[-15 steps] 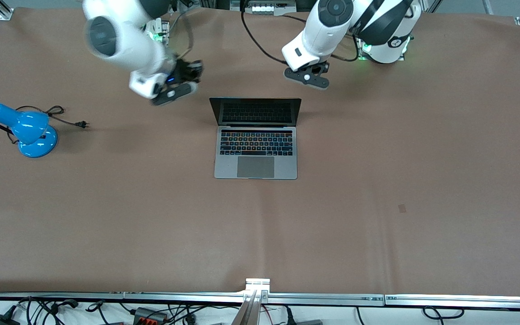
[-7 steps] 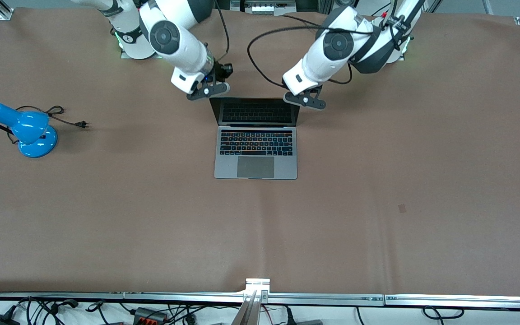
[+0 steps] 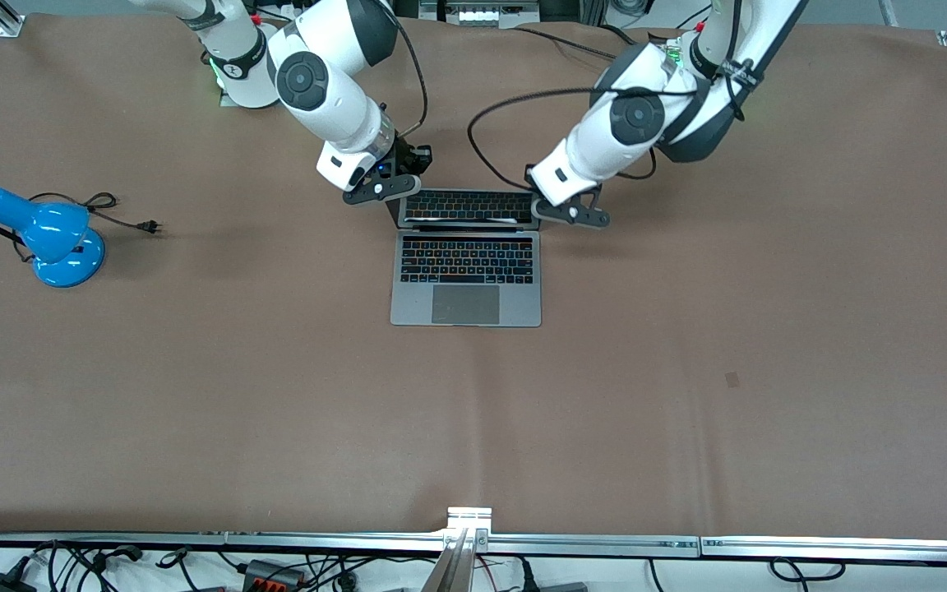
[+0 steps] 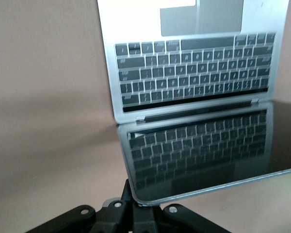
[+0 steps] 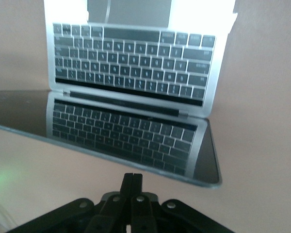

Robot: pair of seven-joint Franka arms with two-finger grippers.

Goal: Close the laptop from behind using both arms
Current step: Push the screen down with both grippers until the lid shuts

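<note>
The space-grey laptop [image 3: 465, 284] sits open mid-table, its dark screen tilted toward the keyboard. My left gripper [image 3: 570, 212] is shut and empty at the lid's top corner toward the left arm's end. In the left wrist view the fingertips [image 4: 136, 203] touch the screen's corner, with the laptop [image 4: 194, 73] past them. My right gripper [image 3: 381, 189] is shut and empty at the lid's other top corner. In the right wrist view its fingertips [image 5: 133, 180] sit just short of the screen's edge, with the laptop [image 5: 136, 63] past them.
A blue desk lamp [image 3: 50, 238] lies on the brown table toward the right arm's end, its black cord and plug [image 3: 149, 225] trailing toward the laptop. A metal rail [image 3: 473, 543] runs along the table's edge nearest the front camera.
Both grippers have come down from above the table to the lid's top corners. The laptop screen has tipped forward toward the keyboard.
</note>
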